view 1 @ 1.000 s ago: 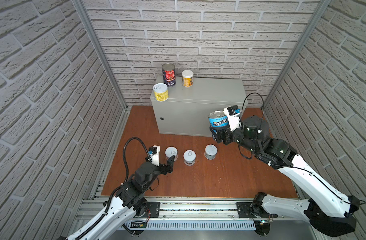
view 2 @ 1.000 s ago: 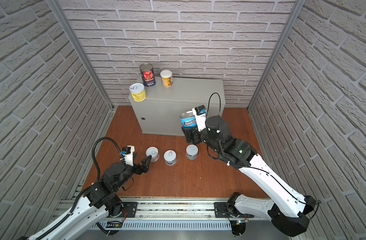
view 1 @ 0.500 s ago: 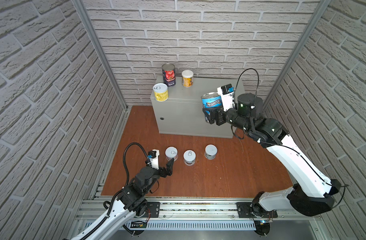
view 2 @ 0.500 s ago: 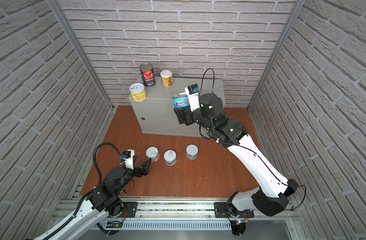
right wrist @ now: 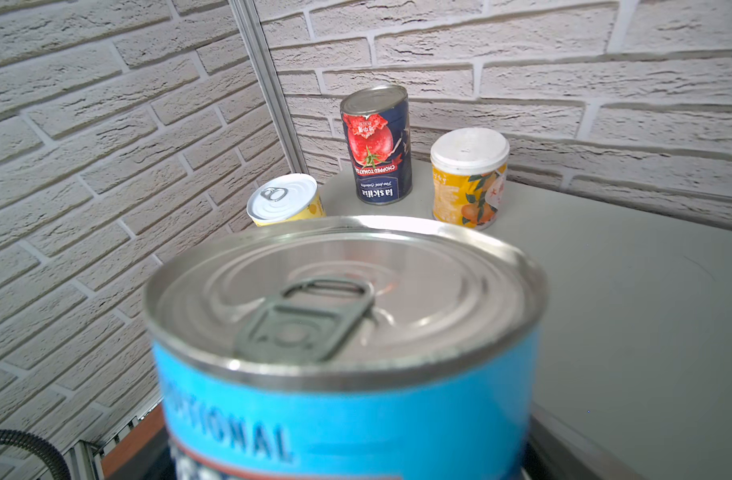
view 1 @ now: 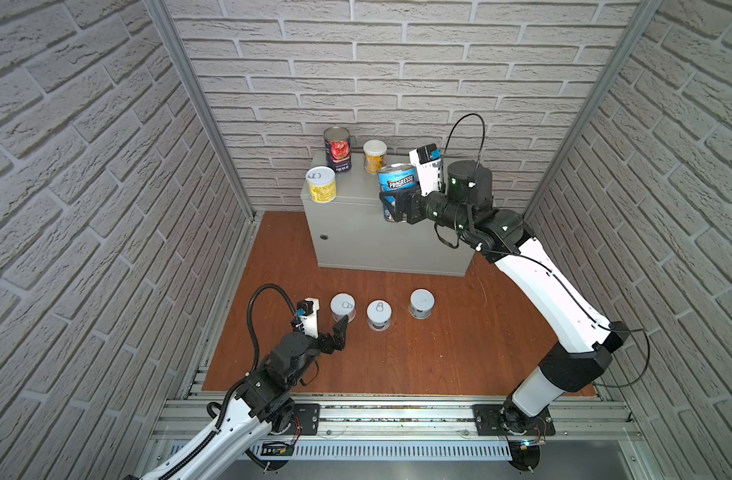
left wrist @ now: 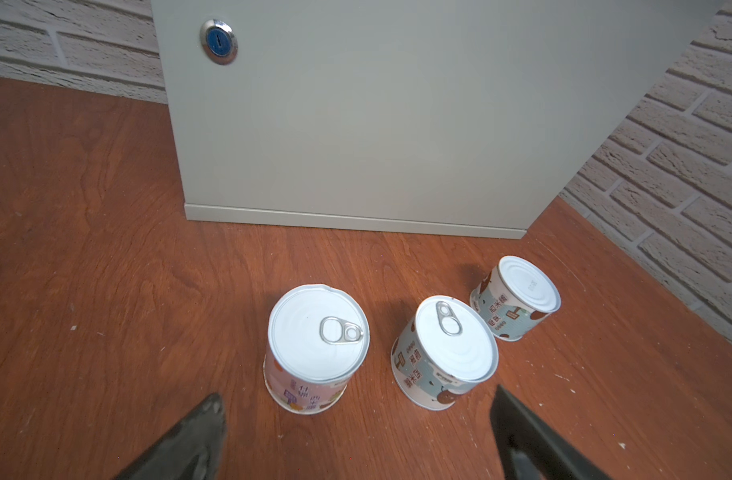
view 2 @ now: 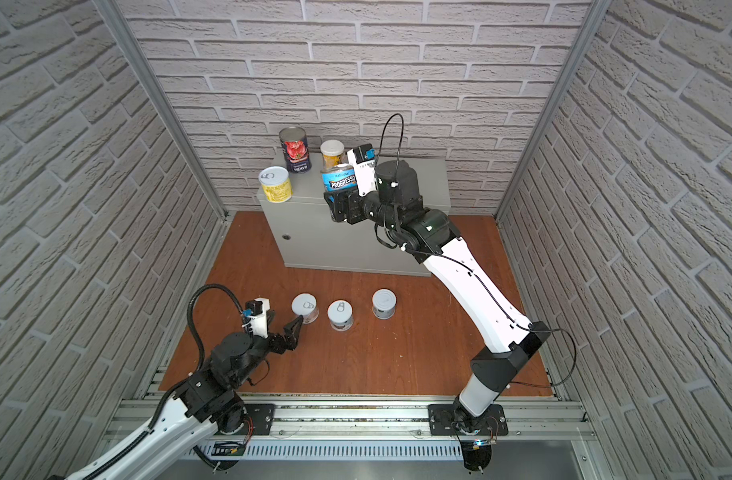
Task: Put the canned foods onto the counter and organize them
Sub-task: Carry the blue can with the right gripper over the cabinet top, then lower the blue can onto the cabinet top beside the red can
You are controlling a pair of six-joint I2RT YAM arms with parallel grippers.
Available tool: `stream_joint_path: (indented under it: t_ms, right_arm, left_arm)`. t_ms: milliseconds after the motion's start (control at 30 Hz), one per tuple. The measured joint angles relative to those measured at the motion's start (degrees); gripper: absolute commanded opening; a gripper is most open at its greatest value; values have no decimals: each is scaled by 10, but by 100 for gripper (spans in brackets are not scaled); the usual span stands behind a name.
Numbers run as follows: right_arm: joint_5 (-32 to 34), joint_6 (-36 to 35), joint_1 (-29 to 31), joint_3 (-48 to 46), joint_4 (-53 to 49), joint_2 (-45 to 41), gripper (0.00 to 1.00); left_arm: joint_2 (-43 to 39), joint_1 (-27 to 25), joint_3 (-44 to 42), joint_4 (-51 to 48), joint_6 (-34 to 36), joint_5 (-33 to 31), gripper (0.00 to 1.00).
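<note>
My right gripper (view 1: 394, 208) (view 2: 339, 206) is shut on the tall blue Progresso can (view 1: 398, 181) (view 2: 341, 179) (right wrist: 347, 332), holding it upright in the air at the front edge of the grey counter (view 1: 376, 245) (view 2: 335, 249). On the counter top stand a tall tomato can (view 1: 338, 149) (right wrist: 376, 145), a yellow can with a white lid (view 1: 374, 156) (right wrist: 468, 178) and a yellow pull-tab can (view 1: 321, 184) (right wrist: 285, 199). Three short pale cans (view 1: 342, 306) (view 1: 379, 315) (view 1: 421, 303) stand in a row on the floor. My left gripper (view 1: 329, 328) (left wrist: 356, 399) is open, low, just short of the pink-labelled can (left wrist: 316, 349).
The reddish-brown wooden floor (view 1: 418, 357) is walled by brick panels on three sides. The counter's right half (right wrist: 626, 291) lies bare behind the blue can. A round lock (left wrist: 218, 40) sits on the counter's front. A metal rail (view 1: 397, 415) runs along the near edge.
My right arm has carried the blue can up and back, from in front of the counter to its front top edge. The left arm has hardly moved and stays open.
</note>
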Motion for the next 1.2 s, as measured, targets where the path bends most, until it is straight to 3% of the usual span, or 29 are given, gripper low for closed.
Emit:
stream_joint_path:
  t_ms: [1200]
  right_arm:
    - [-46,-10,-35,63,318,229,65]
  left_arm:
    - [7,13,-3,-3,10,-38,99]
